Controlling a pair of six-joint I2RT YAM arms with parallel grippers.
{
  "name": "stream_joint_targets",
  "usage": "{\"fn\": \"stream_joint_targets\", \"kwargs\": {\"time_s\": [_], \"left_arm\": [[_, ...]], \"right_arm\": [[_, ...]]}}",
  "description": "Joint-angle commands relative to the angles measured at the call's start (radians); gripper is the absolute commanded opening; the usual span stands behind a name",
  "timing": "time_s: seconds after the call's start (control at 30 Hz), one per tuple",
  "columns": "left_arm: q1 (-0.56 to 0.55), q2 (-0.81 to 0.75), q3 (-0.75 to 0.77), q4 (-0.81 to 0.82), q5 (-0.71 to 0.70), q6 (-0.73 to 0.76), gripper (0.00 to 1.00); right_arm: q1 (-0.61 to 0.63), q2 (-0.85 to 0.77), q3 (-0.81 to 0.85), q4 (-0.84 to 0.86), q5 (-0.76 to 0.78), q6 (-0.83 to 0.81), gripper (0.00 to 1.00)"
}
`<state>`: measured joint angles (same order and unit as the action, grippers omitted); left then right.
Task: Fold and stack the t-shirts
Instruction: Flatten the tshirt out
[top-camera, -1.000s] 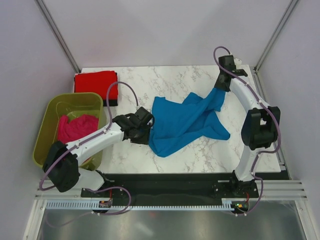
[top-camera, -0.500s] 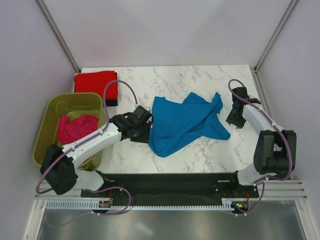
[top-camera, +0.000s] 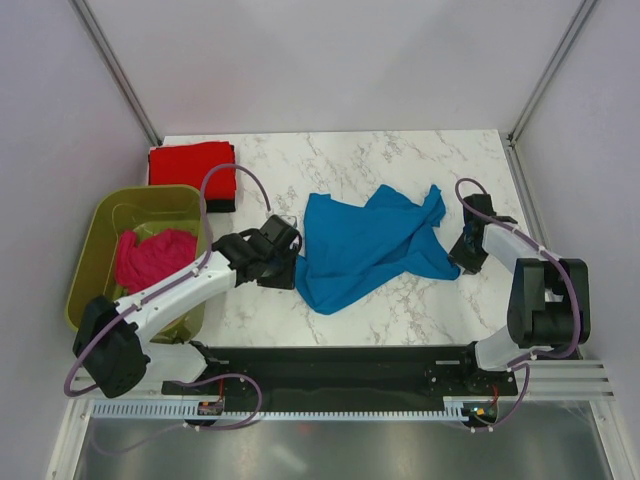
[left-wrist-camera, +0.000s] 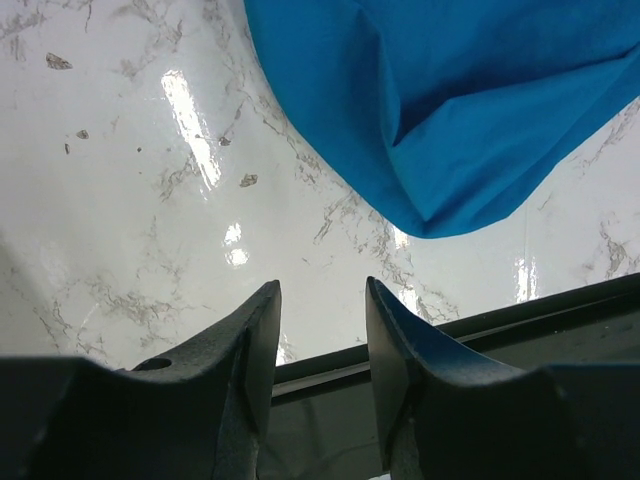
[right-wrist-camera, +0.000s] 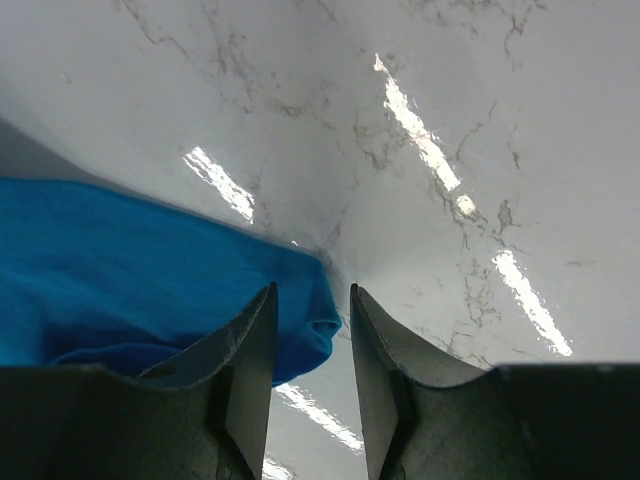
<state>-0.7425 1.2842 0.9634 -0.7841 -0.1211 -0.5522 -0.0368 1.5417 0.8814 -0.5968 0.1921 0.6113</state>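
One blue t-shirt (top-camera: 365, 248) stretched near-left to far-right, left end effector (left-wrist-camera: 322, 286) parted, right end effector (right-wrist-camera: 312, 292) parted

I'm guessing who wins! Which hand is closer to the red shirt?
Left. The left hand is just left of the blue shirt, on the near side of the red shirt. The right hand is farther away, just right of the blue shirt.

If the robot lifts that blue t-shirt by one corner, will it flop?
Likely floppy: the blue t-shirt lies crumpled in soft folds. Pushed, it would probably bunch or slide on the glossy marble table.
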Motion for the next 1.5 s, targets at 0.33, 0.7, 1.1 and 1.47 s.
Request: {"fn": "stream_joint_targets", "kwargs": {"time_s": [0.33,0.7,1.1,1.47], "left_arm": [[0.044,-0.005,0.07,0.014,0.014,0.037,0.52],[0.302,0.213,0.159,0.155,0.271,0.055,0.51],[0.304,0.481,0.304,0.154,0.215,0.069,0.48],[0.304,0.584,0.431,0.102,0.137,0.109,0.03]], "right_arm": [[-0.012,-0.08,-0.068,0.058,0.092,0.024,0.04],[-0.012,-0.351,-0.105,-0.024,0.086,0.051,0.0],[-0.012,-0.469,-0.17,0.015,-0.009,0.027,0.0],[-0.012,-0.442,-0.179,0.04,0.006,0.011,0.0]]}}
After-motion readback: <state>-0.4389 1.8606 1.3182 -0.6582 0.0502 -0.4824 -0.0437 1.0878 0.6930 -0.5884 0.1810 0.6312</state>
